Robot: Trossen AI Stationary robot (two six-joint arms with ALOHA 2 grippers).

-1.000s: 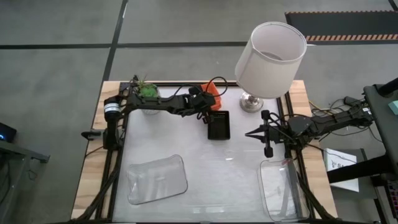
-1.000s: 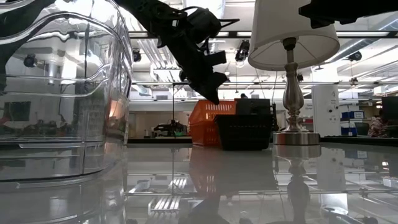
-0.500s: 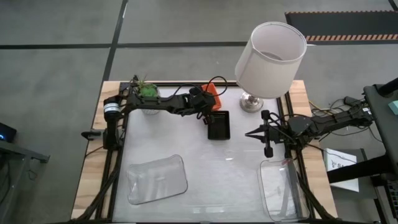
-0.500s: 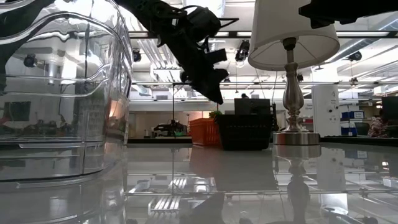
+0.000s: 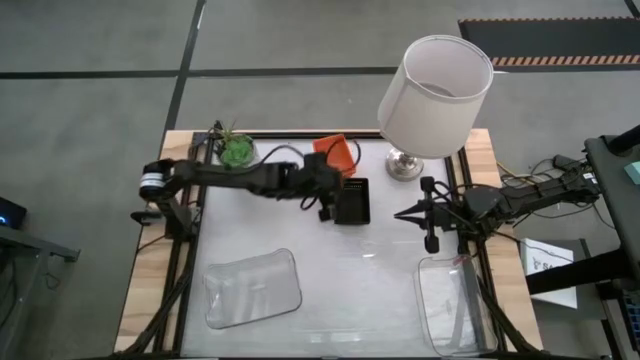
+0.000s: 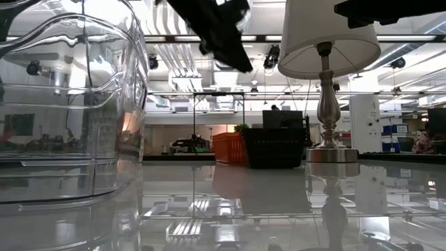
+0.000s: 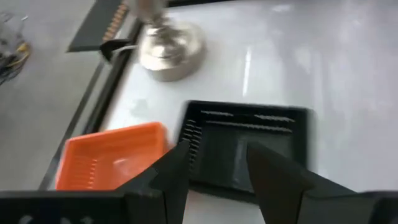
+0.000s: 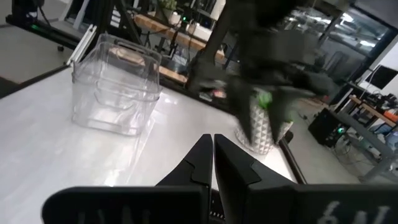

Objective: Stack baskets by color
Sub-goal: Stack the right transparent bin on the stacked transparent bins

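High view: left gripper (image 5: 325, 205) hangs just off the black basket (image 5: 352, 201), on the side toward the table's left edge; the arm reaches in from the left edge of the table (image 5: 330, 290). The left wrist view shows its fingers (image 7: 177, 171) parted with nothing between them, over the near rim of the black basket (image 7: 249, 149). Orange basket (image 5: 336, 152) sits on the far side of the black one, toward the back edge, tilted relative to it. In the left wrist view the orange basket (image 7: 112, 158) lies right beside the black one; touching or a small gap, can't tell, that frame is soft. Low view puts the orange basket (image 6: 226, 148) partly behind the black basket (image 6: 273, 146), both on the tabletop.

Right gripper (image 5: 430, 215) waits near the right edge, just beyond the far end of the right clear tray (image 5: 455, 305). Right wrist view: fingertips pressed together, empty (image 8: 213, 155).

Left clear tray (image 5: 252, 288) lies in the front-left area, well apart from the small baskets. It fills the left side of the low view (image 6: 70, 104). How many trays are nested in either clear stack isn't readable from above.

Lamp (image 5: 435, 95) stands at the back right, its base (image 7: 168, 46) near the black basket. Potted plant (image 5: 237, 149) is at the back left.
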